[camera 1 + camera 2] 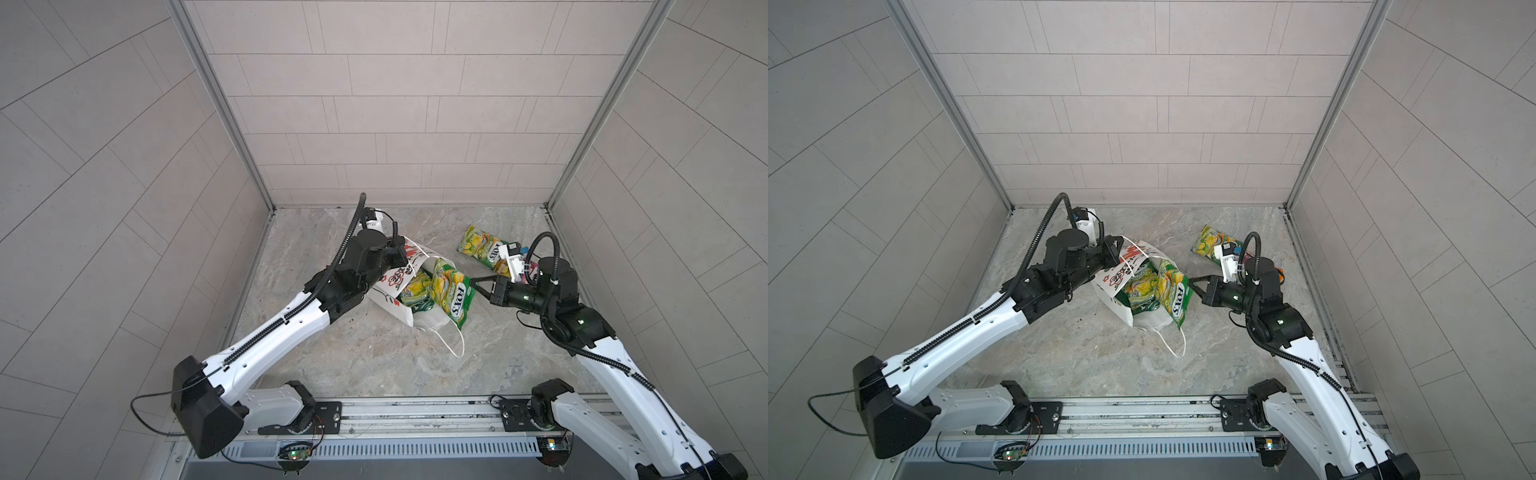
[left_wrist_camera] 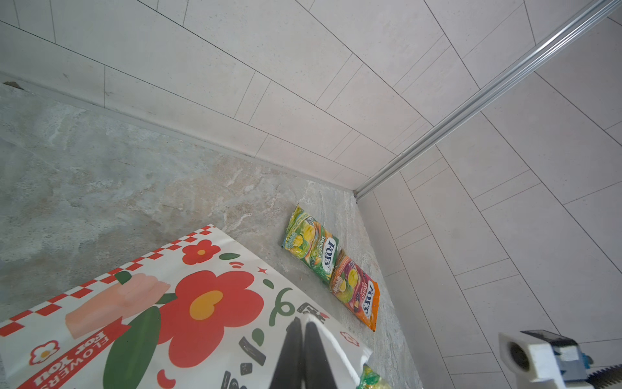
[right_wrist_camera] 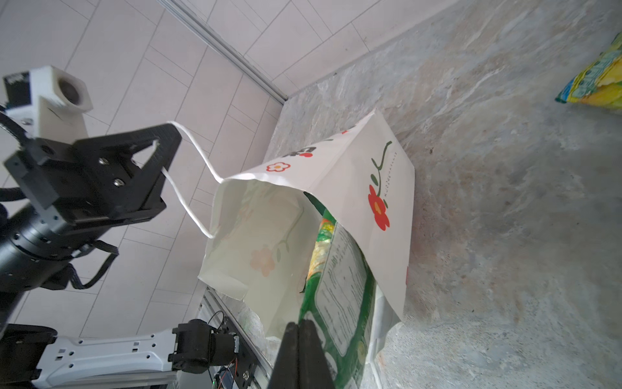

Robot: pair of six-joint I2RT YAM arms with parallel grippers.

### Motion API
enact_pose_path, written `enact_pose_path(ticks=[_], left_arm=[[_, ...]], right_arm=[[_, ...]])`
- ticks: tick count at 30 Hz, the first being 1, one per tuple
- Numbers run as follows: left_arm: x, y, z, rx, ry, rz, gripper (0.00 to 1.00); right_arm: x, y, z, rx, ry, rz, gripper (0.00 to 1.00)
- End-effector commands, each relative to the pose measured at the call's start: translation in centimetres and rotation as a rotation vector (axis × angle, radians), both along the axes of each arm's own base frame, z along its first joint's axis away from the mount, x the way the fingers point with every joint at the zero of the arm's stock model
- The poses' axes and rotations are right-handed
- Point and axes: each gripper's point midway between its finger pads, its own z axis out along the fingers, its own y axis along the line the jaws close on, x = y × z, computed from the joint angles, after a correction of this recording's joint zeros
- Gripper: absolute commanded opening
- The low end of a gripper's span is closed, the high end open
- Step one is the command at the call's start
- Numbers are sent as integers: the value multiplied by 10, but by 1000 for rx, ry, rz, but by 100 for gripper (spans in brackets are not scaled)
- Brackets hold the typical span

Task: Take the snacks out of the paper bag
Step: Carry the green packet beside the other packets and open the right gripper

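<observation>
Pale tiled walls [image 1: 395, 104] box in three sides of the grey marbled surface [image 1: 374, 365] you are working on. Near its middle, a little toward the far edge, you have the paper bag [image 1: 388, 291]. It is white, with a big red flower and a red checked border on the front panel and red and dark lettering down the side. It lies tipped over, its long axis running roughly from the far left toward the near right. The closed end is far left, and the mouth is near right and gapes toward your right arm.

Your left gripper [image 2: 302, 328] has its jaws pressed together on the bag's white cord handle [image 3: 205, 159], holding the upper rim off the surface. Your right gripper [image 1: 473, 284] is clamped on the edge of a glossy green-yellow FOX'S packet [image 1: 451, 297]. That packet stands half out of the mouth, its length running roughly from far to near and its printed front up in both top views. A second packet [image 1: 417, 291], also green-yellow, sits beside it inside the mouth.

Near the far right corner a loose FOX'S packet [image 2: 311, 247] and a pink-orange packet [image 2: 356, 293] lie flat, end to end, well apart from the bag.
</observation>
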Motion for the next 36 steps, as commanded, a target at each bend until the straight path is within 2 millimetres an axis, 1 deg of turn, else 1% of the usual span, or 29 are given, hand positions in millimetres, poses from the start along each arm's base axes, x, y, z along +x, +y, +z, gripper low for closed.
enact_pose_path(ticks=[1,9,12,13,14,16,20,22,25,31,33,36], left_arm=[[3,14,4,64,-28,58,0],[7,32,3,135,-34,144,0],[9,35,3,142,-37,159,0],[9,34,3,142,-38,157,0],[8,33,3,140,-37,152,0],[8,31,4,124,-38,138,0],[7,25,4,102,-41,111,0],[7,25,4,99,-41,113,0],[8,28,4,108,-41,128,0],[13,25,-1,124,-35,131,0],[16,26,-3,140,-35,146,0],[20,32,-5,180,-37,187,0]], right_arm=[[-3,-3,32,53,-60,19,0],[3,-15,60,77,-105,-1,0],[7,-18,66,74,-113,-9,0],[9,-19,64,68,-107,-13,0],[10,-19,62,63,-100,-14,0],[14,-20,50,50,-70,-13,0],[22,-20,14,19,3,-16,0],[24,-22,-1,0,28,-27,0],[28,-28,-17,-28,52,-60,0],[35,-38,-33,-75,73,-116,0],[36,-41,-33,-81,73,-132,0],[36,-50,-25,-100,52,-171,0]])
